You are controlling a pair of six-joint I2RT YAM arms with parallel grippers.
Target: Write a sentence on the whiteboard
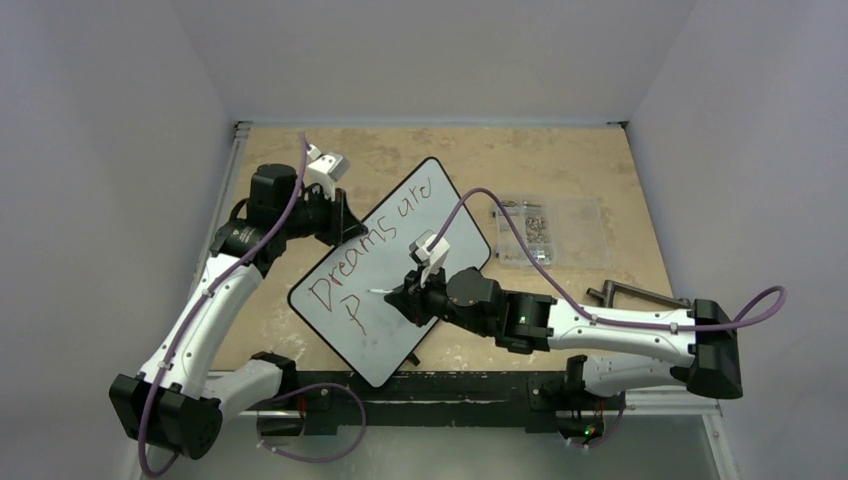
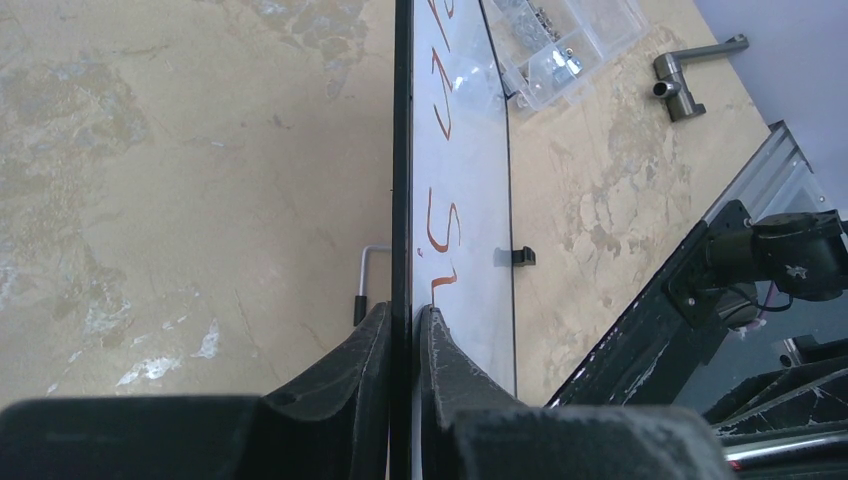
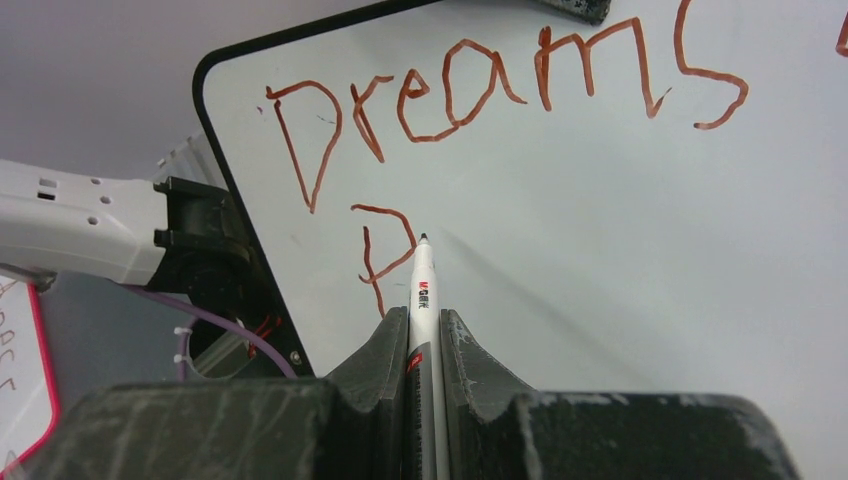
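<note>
The whiteboard (image 1: 400, 255) lies tilted across the table's middle, white with a thin black rim. It carries red-brown writing, "Dreams are" and a "P" below. My left gripper (image 1: 338, 222) is shut on its far-left edge; the left wrist view shows the board edge-on (image 2: 460, 180) clamped between my fingers (image 2: 404, 322). My right gripper (image 1: 408, 296) is shut on a white marker (image 3: 421, 290). The marker's tip sits on or just over the board (image 3: 600, 230), right beside the "P".
A clear compartment box (image 1: 545, 230) with small metal parts sits right of the board; it also shows in the left wrist view (image 2: 560, 50). A grey metal handle piece (image 1: 640, 294) lies at the right. The table's near edge has a black rail (image 1: 450, 385).
</note>
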